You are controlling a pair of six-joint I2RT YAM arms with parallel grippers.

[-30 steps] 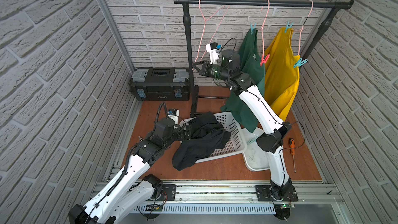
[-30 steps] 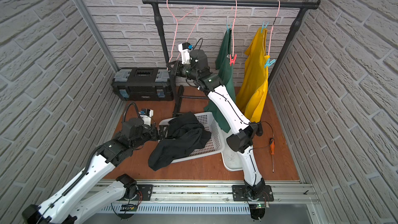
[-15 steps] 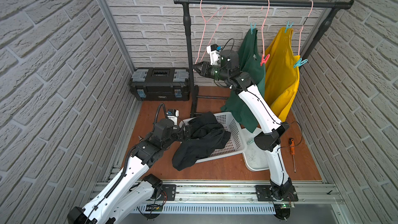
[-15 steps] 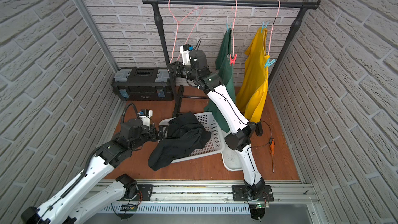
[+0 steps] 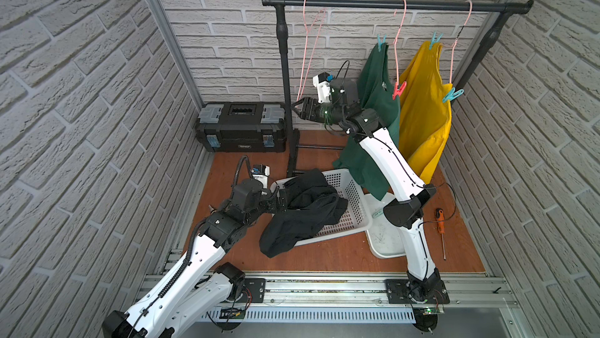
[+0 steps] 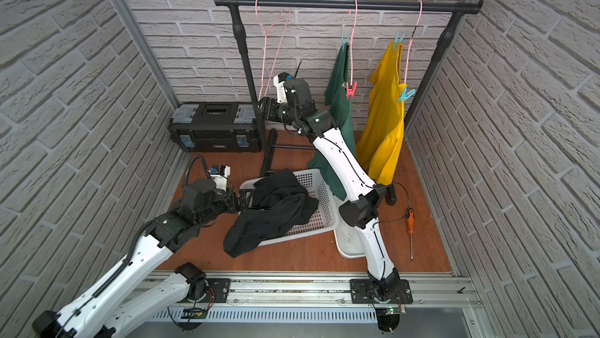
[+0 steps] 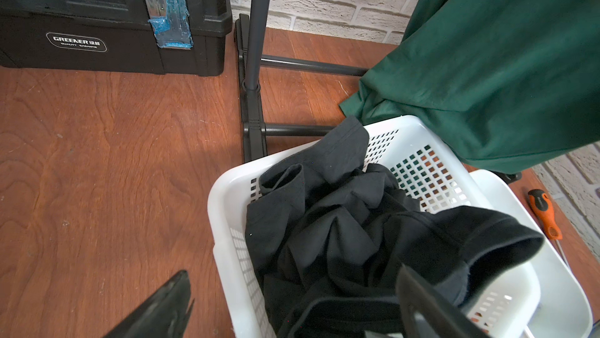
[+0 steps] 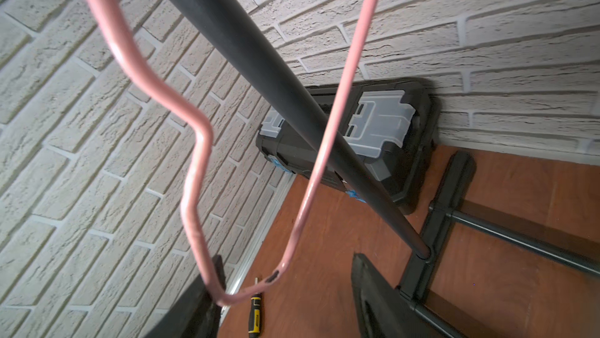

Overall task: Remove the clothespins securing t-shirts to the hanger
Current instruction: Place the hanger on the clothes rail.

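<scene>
At nine o'clock of green t-shirt (image 5: pixel 380 92): right gripper (image 5: pixel 296 113), fingers spread, at bare hanger (image 8: pixel 192 190) corner; left gripper (image 5: pixel 281 201), fingers spread, beside black t-shirt (image 5: pixel 308 216). Probably between pins: next, squeeze red clothespin (image 5: pixel 399 90) at three o'clock.

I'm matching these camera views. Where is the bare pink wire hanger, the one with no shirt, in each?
In a top view: the bare pink wire hanger hangs upper middle, beside the black rack post.
In a top view: the hanger, same spot, nearer the picture's left.
Left wrist: not in it.
Right wrist: the hanger, close up, crossing the post.
Shared landmark: the black plastic toolbox.
</scene>
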